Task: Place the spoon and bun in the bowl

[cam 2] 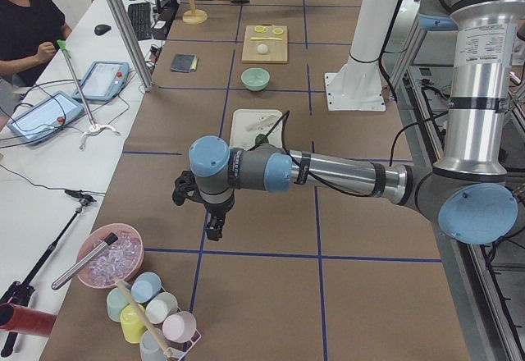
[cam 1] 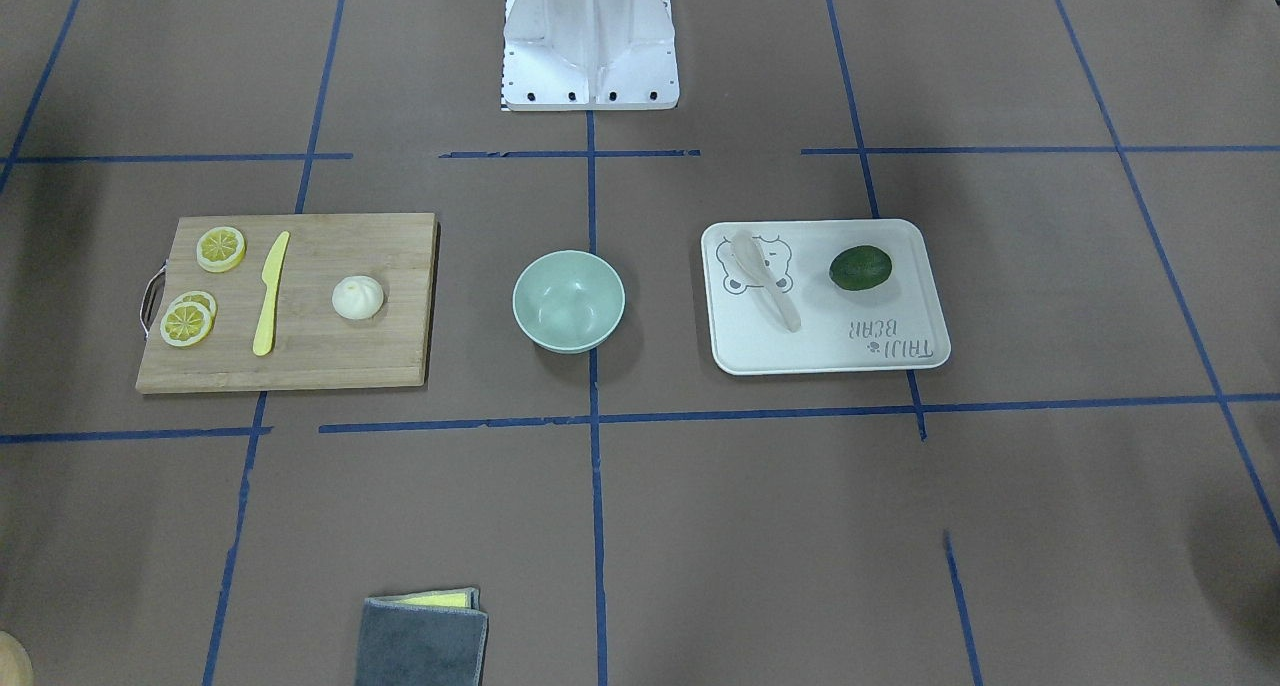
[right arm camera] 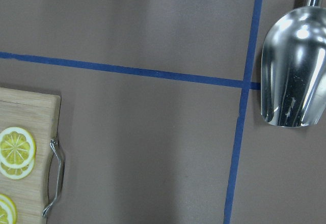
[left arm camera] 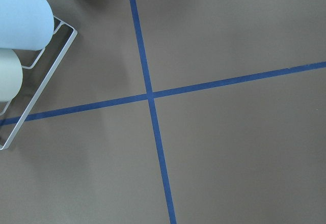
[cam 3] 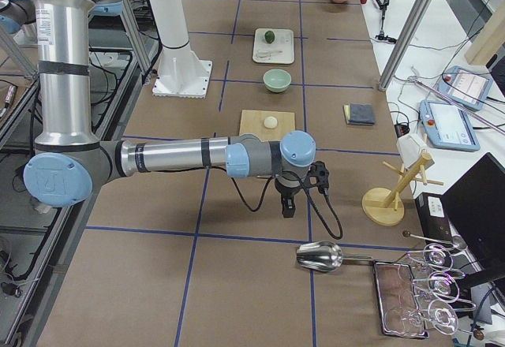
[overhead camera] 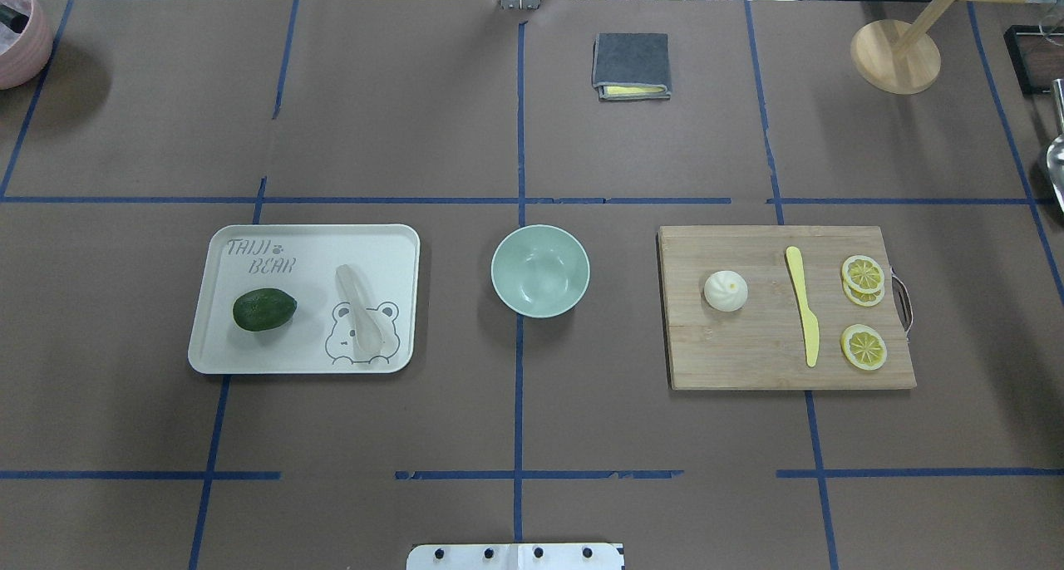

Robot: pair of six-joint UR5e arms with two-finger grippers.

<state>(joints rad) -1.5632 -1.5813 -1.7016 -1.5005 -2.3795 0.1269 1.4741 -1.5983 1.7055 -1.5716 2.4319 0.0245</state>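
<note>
step 1 not begun: i see the spoon on the tray, the bun on the board and the bowl empty between, can't tell whether the left claw or right claw is apart, and next must reach in.

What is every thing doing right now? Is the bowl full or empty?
bowl: upright, empty.
spoon: lying flat on the tray.
bun: on the cutting board, twist up.
avocado: whole, on the tray.
knife: flat on the cutting board.
lemon slices: cut, two overlapping, one alone.
cloth: folded.
left gripper: above the table, open or shut unclear.
right gripper: above the table, open or shut unclear.
</note>
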